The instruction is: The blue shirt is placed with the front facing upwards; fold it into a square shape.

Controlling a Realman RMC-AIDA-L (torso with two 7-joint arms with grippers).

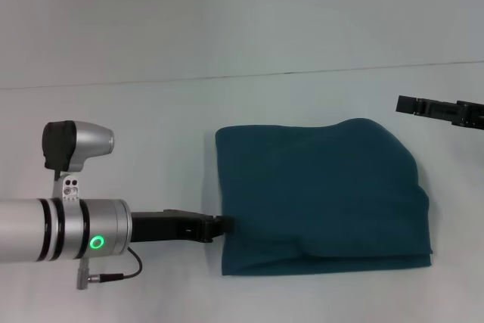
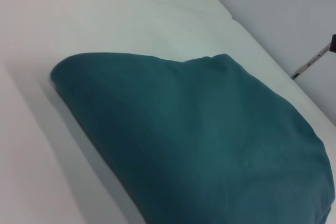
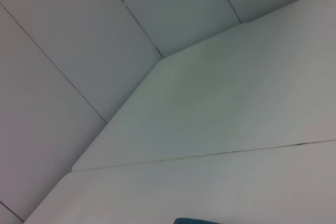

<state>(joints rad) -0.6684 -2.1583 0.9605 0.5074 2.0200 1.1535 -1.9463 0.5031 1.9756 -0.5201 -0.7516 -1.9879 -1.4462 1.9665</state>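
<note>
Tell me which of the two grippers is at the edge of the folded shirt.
The left gripper: its tip meets the blue shirt at the left edge. The right gripper hangs apart, beyond the shirt's far right corner.

Head overhead; wrists low, oblique

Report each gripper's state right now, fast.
Left gripper: at the left edge of the blue shirt; open or shut cannot be told.
Right gripper: off the shirt, near the right edge of the head view; cannot be told.
</note>
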